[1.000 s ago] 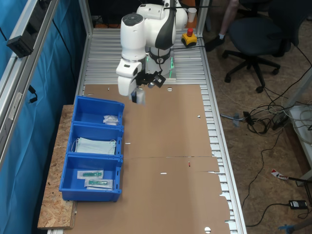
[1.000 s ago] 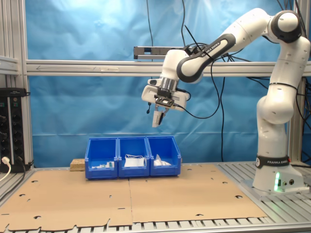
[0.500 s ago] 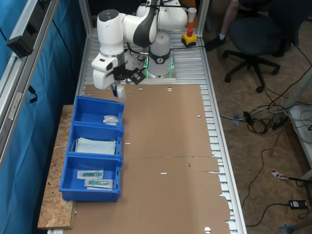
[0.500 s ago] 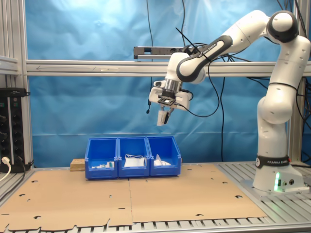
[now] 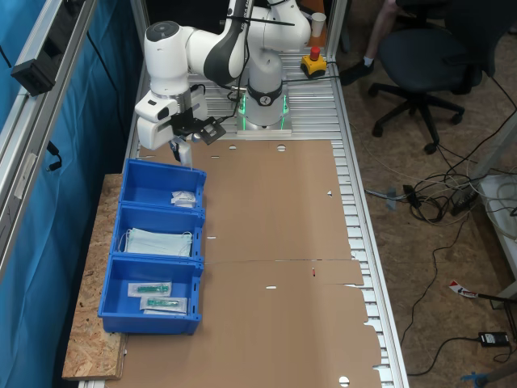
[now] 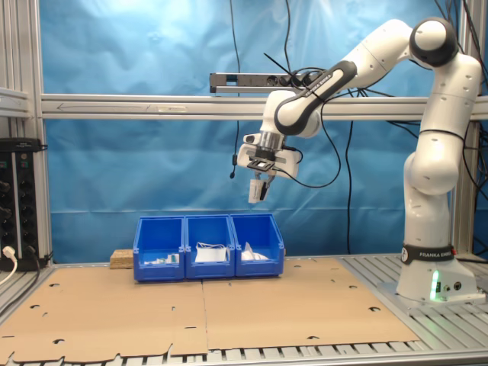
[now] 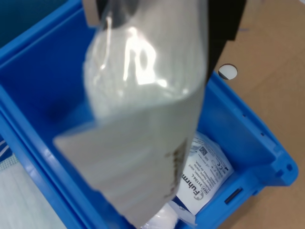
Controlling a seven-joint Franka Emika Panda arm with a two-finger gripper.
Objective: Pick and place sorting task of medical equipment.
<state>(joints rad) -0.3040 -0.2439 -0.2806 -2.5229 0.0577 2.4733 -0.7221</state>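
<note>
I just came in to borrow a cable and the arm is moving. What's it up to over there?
The white robot arm is sorting medical supplies. Its pincer holds a small bulging white packet high above the row of three blue plastic bins. The packet hangs over the end bin nearest the arm's base, where a similar white packet already lies. The middle bin holds pale blue face masks, and the far bin holds long clear packets with green-tipped contents. The packet has not been dropped yet.
</note>
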